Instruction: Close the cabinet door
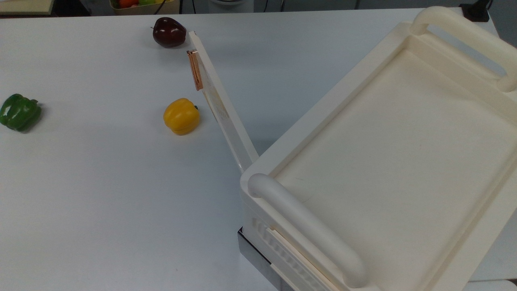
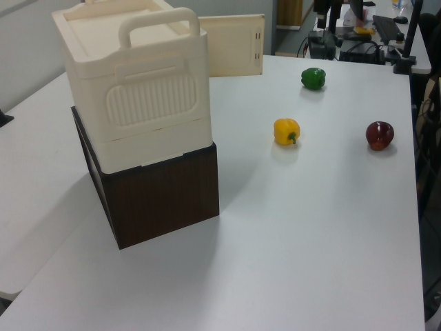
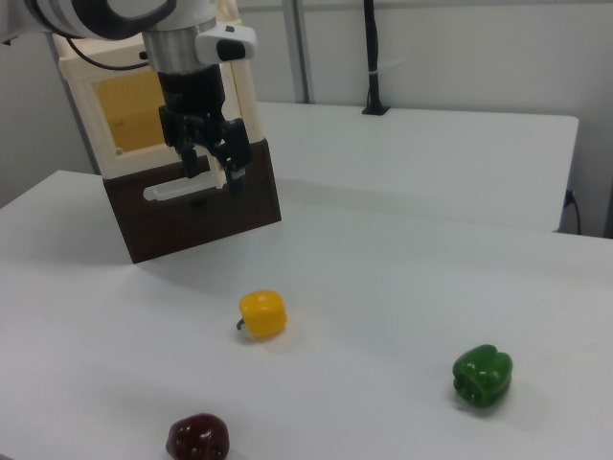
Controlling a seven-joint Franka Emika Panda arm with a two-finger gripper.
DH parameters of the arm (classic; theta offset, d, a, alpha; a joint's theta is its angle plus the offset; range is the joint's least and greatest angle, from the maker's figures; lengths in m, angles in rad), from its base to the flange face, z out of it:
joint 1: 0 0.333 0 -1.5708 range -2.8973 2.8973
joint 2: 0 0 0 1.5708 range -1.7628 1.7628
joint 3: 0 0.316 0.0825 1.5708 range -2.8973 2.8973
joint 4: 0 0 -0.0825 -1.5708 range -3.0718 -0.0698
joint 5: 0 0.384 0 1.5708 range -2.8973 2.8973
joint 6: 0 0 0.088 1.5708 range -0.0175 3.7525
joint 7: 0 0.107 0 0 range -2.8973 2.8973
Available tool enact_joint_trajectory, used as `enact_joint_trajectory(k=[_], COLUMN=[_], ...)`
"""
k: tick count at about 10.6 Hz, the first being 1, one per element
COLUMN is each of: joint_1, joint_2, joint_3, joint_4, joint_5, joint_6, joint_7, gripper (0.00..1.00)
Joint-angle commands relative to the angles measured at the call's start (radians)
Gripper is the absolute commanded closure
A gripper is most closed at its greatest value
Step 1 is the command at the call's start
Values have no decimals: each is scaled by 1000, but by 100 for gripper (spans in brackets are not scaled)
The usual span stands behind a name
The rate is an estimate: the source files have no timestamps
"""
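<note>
- The gripper (image 3: 215,168) hangs from the arm in the right view, pointing down in front of the cabinet (image 3: 153,96), with its two fingers (image 3: 235,165) spread apart and nothing between them.
- Behind the gripper, the cabinet's opening shows a yellowish interior; the cream box sits on a dark brown wooden base (image 3: 192,216).
- A pale horizontal bar (image 3: 182,189) on that base lies just below the fingertips; I cannot tell if they touch it.
- The cabinet door (image 1: 218,103) stands wide open in the top view, swung out from the cabinet's (image 1: 387,161) corner over the white table (image 1: 101,194), its copper handle strip (image 1: 195,70) near the free edge.
- In the left view the door (image 2: 231,45) sticks out behind the cabinet (image 2: 138,89).
- Below the gripper in the right view, nearer the camera, a yellow pepper (image 3: 262,314) rests on the table (image 3: 402,287).
- A dark red apple (image 3: 198,438) lies further down still, and a green pepper (image 3: 482,378) sits well off to the right view's right.
- In the top view the yellow pepper (image 1: 181,116) sits just beside the open door, the red apple (image 1: 169,32) near its free end, the green pepper (image 1: 19,112) well apart.
</note>
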Motion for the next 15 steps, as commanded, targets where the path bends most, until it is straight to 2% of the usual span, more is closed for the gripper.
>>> enact_joint_trajectory(k=[1,15], joint_1=[9,-4], joint_2=[-11,-16], joint_3=[-6,-9], joint_4=[-11,-12], joint_5=[-15,-13], joint_6=[18,12], joint_7=[-9,-9], gripper=[0,0])
